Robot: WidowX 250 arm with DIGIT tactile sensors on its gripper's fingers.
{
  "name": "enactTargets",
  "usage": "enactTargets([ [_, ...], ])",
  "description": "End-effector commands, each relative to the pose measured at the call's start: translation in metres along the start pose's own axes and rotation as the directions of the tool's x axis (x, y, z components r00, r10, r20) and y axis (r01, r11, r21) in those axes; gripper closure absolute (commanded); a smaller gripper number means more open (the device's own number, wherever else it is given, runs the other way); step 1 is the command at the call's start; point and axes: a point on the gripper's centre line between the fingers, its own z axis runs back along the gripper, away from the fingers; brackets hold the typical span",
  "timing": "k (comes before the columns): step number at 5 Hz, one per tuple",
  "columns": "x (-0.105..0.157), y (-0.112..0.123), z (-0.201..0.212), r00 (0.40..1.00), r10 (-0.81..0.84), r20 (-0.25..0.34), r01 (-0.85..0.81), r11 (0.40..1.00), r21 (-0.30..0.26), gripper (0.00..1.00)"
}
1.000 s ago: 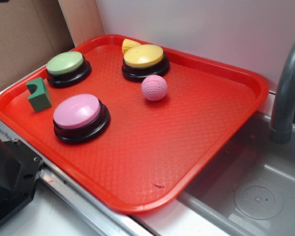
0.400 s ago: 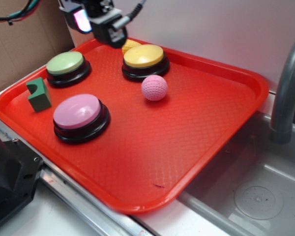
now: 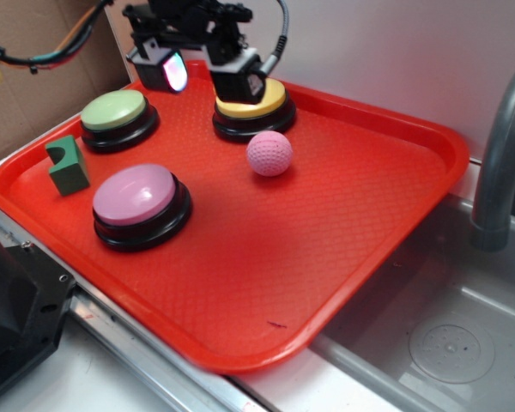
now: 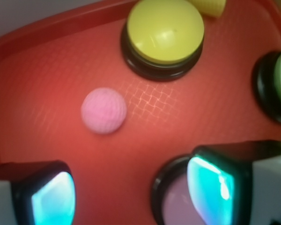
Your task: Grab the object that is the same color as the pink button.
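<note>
While hanging above the middle of the red tray (image 3: 386, 215), spread wide and gripping nothing: gripper (image 3: 208, 75), its two glowing fingertips (image 4: 210, 185) well apart with bare tray showing between them in the wrist view. Sits over the gap between the pink button and the pink ball, one finger in front of the yellow button in the exterior view. Clear of everything below, as far as can be told.

Rests alone on the tray floor, just in front of the yellow button and apart from it: small pink ball (image 3: 269, 153), dimpled, untouched. Seen in the wrist view (image 4: 103, 110) ahead of the fingers, nearer the left one, not between them.

Stands toward the near left edge: pink button (image 3: 138, 202), dome on a black base. Close to the left edge, between green and pink buttons: green block (image 3: 68, 164), upright. Tucked at the far edge behind the yellow button: a yellow piece (image 4: 208, 5), mostly hidden.
</note>
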Motion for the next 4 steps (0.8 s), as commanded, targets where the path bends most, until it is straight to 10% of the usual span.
enactTargets([
  [1,0.006,0.005,0.008,0.999,0.016,0.031,-0.015,1.000,-0.014,0.00],
  [4,0.028,-0.029,-0.048,0.995,0.095,0.001,-0.095,0.994,-0.050,0.00],
])
